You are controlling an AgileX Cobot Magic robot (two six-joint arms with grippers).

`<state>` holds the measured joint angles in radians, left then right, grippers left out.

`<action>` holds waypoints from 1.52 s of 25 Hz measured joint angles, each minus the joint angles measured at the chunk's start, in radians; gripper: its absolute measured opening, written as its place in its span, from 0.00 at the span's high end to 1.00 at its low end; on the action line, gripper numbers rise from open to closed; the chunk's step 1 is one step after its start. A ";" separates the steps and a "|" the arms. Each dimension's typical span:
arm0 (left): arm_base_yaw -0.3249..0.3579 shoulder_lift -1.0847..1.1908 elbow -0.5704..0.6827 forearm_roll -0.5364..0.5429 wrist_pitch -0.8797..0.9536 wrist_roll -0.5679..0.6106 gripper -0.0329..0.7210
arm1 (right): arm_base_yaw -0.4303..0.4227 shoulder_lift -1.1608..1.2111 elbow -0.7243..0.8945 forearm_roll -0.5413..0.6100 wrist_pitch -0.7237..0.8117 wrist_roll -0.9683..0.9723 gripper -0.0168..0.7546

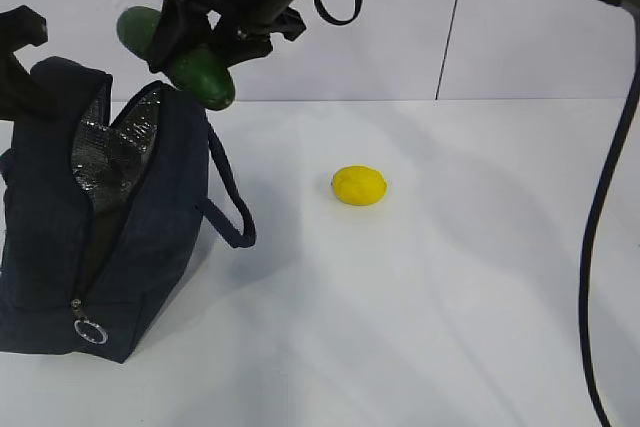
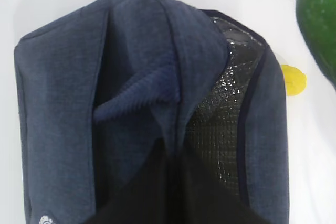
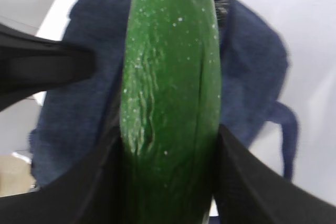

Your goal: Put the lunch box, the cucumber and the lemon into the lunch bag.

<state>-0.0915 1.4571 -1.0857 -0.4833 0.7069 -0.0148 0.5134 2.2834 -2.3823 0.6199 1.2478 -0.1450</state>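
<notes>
While the lunch bag point(image 1: 110, 237) stands unzipped, its foil lining showing, the right gripper point(image 1: 195, 42) clamps the cucumber point(image 1: 200, 72) just above its mouth. Beside the bag, the left gripper point(image 1: 20, 57) pinches its fabric edge. The lemon point(image 1: 359, 185) lies well apart from the bag on the table point(image 1: 450, 297).

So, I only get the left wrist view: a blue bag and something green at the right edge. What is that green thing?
Observer: A cucumber, clamped in the right pincer in the air over the bag's open top.
Operator: And the yellow bit behind the bag?
Observer: A lemon, lying alone on the table, to the bag's right.
Operator: Is the bag standing up?
Observer: Yes, upright, with its handle hanging down its right side.
</notes>
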 joint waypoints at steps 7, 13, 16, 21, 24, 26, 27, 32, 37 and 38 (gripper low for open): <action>0.000 0.000 0.000 0.002 -0.002 0.001 0.96 | 0.028 -0.002 0.000 -0.008 0.000 0.063 0.48; 0.000 0.000 0.000 0.003 -0.002 0.001 0.96 | 0.093 -0.024 0.000 -0.150 0.002 0.128 0.48; 0.000 0.000 0.000 0.005 -0.002 0.001 0.96 | 0.112 -0.057 0.000 -0.194 0.004 0.158 0.48; 0.000 0.000 0.000 0.005 -0.002 0.001 0.96 | 0.130 -0.124 0.093 -0.210 0.004 0.184 0.48; 0.000 0.000 0.000 0.005 -0.002 0.001 0.96 | 0.142 -0.152 0.188 -0.228 0.004 0.188 0.48; 0.000 0.000 0.000 0.005 -0.002 0.001 0.96 | 0.149 -0.160 0.218 -0.229 0.004 0.193 0.48; 0.000 0.000 0.000 0.005 -0.002 0.001 0.96 | 0.153 -0.161 0.223 -0.232 0.004 0.204 0.48; 0.000 0.000 0.000 0.005 -0.002 0.001 0.96 | 0.171 -0.161 0.231 -0.233 0.004 0.240 0.48; 0.000 0.000 0.000 0.005 -0.002 0.001 0.96 | 0.173 -0.132 0.231 -0.242 -0.035 0.274 0.47; 0.000 0.000 0.000 0.005 -0.002 0.001 0.96 | 0.175 -0.119 0.231 -0.238 -0.055 0.277 0.47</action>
<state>-0.0915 1.4571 -1.0857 -0.4781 0.7050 -0.0139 0.6888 2.1647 -2.1515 0.3820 1.1933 0.1317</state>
